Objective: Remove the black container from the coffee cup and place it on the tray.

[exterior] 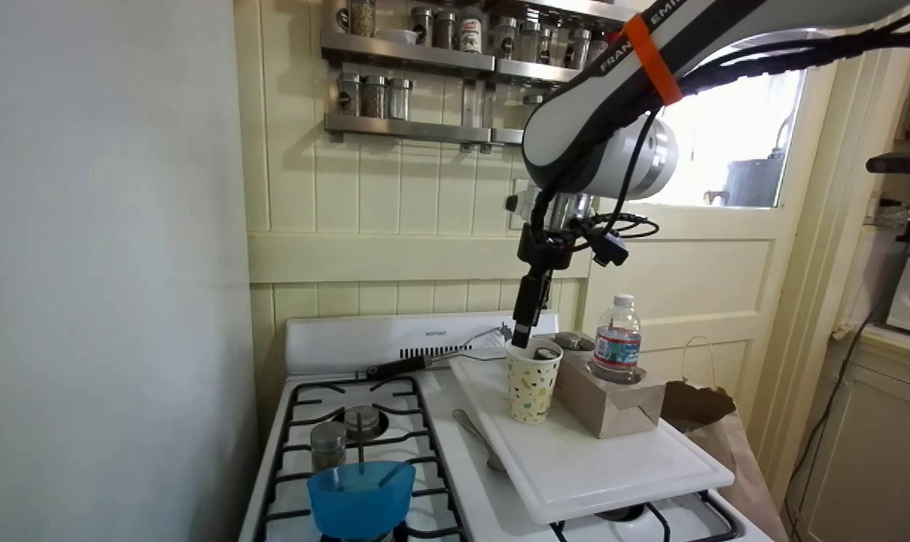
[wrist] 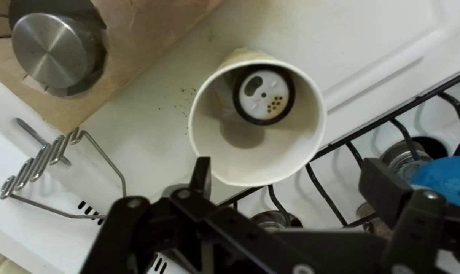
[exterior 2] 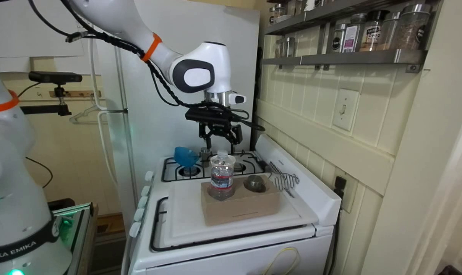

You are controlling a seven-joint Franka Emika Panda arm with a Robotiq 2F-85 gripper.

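Note:
The coffee cup (exterior: 532, 391), cream with colored speckles, stands upright on the white tray (exterior: 605, 470). In the wrist view I look down into the cup (wrist: 249, 163). The black container (wrist: 290, 108) is inside it near one wall, with a black rim around a pale top with small holes. Its top just shows in the cup in an exterior view (exterior: 546, 352). My gripper (wrist: 287, 169) is open and empty, its fingers apart, one beside the cup's rim. It hangs just above the cup in both exterior views (exterior: 521, 335) (exterior 2: 221, 147). The bottle partly hides the cup (exterior 2: 231, 160).
A brown box (exterior: 613, 406) on the tray holds a clear water bottle (exterior: 617, 342) and a metal lid-like round thing (wrist: 49, 49). A blue cup (exterior: 360, 500) and a glass jar (exterior: 327, 446) stand on the stove grates. A spoon (exterior: 476, 436) and a masher (wrist: 43, 163) lie nearby.

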